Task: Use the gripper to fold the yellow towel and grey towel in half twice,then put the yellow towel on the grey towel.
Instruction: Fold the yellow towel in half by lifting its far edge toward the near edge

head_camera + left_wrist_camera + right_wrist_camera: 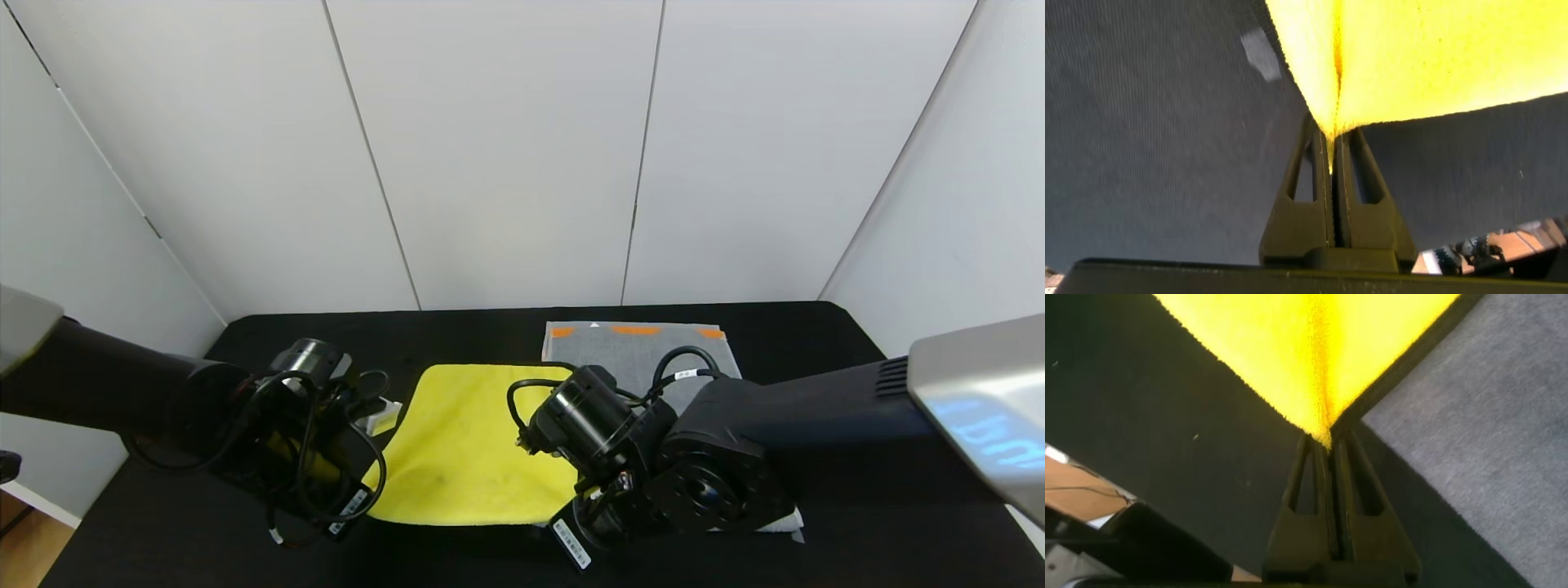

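Both hands near cam: left hand [1331,155] & right hand [1328,445] each clamped tight on a near corner of yellow towel [473,445], mid desk [816,343]. Grey towel [637,351] lies flat behind-right, apparently unfolded. Likely 1st fold starting; all else pending.

A lab test booth: plain white panels [506,155] enclosing a black-clothed table [816,343].

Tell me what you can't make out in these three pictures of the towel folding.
- Head view: both fingertips are hidden behind the arms' own wrists.
- Head view: much of the grey towel lies behind the right arm.
- Wrist views: left gripper and right gripper pinch the yellow towel; its spread is cut off by the frame edges.
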Tool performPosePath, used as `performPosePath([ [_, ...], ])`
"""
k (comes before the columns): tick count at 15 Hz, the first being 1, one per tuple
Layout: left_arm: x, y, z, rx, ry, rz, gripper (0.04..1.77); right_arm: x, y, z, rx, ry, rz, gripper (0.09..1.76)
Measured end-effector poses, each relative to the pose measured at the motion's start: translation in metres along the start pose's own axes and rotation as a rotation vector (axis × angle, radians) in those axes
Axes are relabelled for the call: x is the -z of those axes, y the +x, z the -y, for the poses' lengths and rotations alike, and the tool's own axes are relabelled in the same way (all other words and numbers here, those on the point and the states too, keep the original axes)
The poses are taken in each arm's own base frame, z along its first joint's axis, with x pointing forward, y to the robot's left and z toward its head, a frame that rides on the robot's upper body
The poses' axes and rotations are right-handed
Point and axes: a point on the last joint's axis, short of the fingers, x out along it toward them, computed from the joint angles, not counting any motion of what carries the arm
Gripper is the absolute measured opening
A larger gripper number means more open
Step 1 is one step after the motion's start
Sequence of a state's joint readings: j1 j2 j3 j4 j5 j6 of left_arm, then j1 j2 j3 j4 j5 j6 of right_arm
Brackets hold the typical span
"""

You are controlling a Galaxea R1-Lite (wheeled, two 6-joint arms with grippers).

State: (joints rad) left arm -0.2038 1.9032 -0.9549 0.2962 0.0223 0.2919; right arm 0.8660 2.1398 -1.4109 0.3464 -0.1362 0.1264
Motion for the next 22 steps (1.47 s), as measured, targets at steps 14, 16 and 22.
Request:
performPosePath([
  [14, -0.018, -0.038, -0.005, -0.041, -0.068, 0.169, 0.13, -0.013, -0.017, 0.011, 0.032, 0.072, 0.118, 0.14],
  [16, -0.025, -0.042, -0.007, -0.045, -0.102, 0.198, 0.13, -0.02, -0.018, 0.018, 0.041, 0.092, 0.147, 0.14],
  [22, -0.043, -0.041, -0.016, -0.055, -0.155, 0.241, 0.13, -0.042, -0.009, 0.046, 0.101, 0.161, 0.2, 0.14],
])
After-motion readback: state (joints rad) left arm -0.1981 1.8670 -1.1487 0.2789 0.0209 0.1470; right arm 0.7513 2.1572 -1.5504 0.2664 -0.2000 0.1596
